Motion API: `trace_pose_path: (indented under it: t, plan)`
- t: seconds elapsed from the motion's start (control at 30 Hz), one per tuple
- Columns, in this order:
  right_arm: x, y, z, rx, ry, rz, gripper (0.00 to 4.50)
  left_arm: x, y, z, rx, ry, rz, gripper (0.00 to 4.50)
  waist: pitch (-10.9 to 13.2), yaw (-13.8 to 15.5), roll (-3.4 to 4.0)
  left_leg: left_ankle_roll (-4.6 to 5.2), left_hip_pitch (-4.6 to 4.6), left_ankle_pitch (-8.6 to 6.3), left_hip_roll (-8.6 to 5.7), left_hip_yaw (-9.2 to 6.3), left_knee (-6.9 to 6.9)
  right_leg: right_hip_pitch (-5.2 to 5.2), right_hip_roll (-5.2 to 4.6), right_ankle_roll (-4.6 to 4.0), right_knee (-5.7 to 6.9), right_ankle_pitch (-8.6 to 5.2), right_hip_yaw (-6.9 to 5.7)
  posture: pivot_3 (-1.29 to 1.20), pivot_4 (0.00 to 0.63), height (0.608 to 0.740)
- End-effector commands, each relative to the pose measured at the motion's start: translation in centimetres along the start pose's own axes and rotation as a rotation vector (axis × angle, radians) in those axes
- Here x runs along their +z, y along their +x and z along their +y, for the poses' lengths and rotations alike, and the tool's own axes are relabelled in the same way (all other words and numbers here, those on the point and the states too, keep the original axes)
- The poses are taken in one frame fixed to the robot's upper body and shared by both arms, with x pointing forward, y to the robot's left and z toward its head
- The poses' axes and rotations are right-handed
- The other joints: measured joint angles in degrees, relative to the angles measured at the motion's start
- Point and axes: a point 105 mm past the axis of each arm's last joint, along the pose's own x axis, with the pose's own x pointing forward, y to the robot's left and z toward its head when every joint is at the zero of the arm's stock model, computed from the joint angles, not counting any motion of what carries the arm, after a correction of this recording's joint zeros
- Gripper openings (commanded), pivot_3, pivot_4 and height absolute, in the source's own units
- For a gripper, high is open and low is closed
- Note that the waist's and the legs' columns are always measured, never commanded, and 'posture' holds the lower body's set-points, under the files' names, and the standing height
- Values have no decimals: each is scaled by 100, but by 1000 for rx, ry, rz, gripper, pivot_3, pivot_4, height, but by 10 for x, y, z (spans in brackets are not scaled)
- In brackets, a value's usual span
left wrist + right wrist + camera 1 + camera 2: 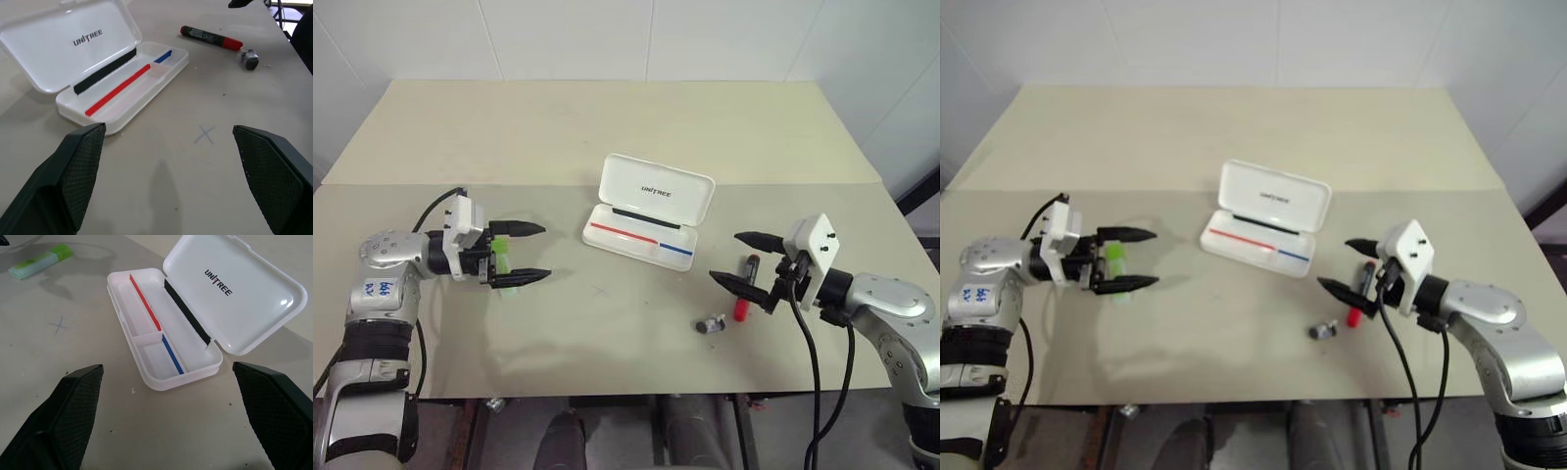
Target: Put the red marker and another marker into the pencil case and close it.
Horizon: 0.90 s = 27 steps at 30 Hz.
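Three task items on the tabletop, case open, both markers outside it.

Pencil case (646,217): flat white plastic, rounded corners, lid raised on its far hinge with dark "UNITREE" lettering inside; tray shows a red stripe, a blue stripe and a black strip, nothing in it. Red marker (745,291): dark barrel, red cap, lying flat to the right of the case, apart from it. Light-green marker (41,262): short, stubby, lying flat well left of the case.

L arm at 9 o'clock, left gripper (523,254) aimed toward 3, fingers wide apart. R arm at 4 o'clock, right gripper (742,260) aimed toward 9, fingers wide apart too.
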Motion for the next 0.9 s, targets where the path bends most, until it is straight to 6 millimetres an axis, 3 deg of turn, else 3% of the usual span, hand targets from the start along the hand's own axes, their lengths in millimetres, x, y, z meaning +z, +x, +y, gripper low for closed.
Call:
trace_pose_path:
  t: [0.03, 0.27, 0.43, 0.7, 0.9]
  plan:
    - [16, 0, -3, -24, -40, -55, 4500, 13, 1, 4, -10, 42, -21, 4465, 0, -6, 0, 0, 1, 0, 0, 0, 0, 0, 0, -1, 1, -1, 0, 0, 150, 740]
    - [22, 25, 4, 8, -38, -50, 4500, 15, 0, 10, 18, 62, -34, 4465, 0, -49, 0, 0, 7, 0, 1, 1, -3, -1, 1, 3, 9, 1, 0, 0, 150, 740]
    - [16, 48, 17, 92, -5, 51, 4500, 12, -3, 5, 23, 64, -35, 4465, 0, -32, 1, 0, 7, 0, 1, 0, -3, -2, 1, 3, 13, 2, 0, 0, 150, 740]
    - [17, 73, 40, 265, 5, 109, 4500, 14, -25, -8, 73, 48, -38, 4465, 0, -32, 0, 4, 3, -2, 3, -1, -14, -11, 1, 22, 17, 8, -3, 0, 150, 740]
    - [3, 83, 44, 318, -7, 174, 4500, 14, -41, -17, 51, 33, -8, 4465, 0, -32, 0, 4, 1, -2, 3, -1, -9, -10, 0, 5, 15, -1, -5, 0, 150, 740]
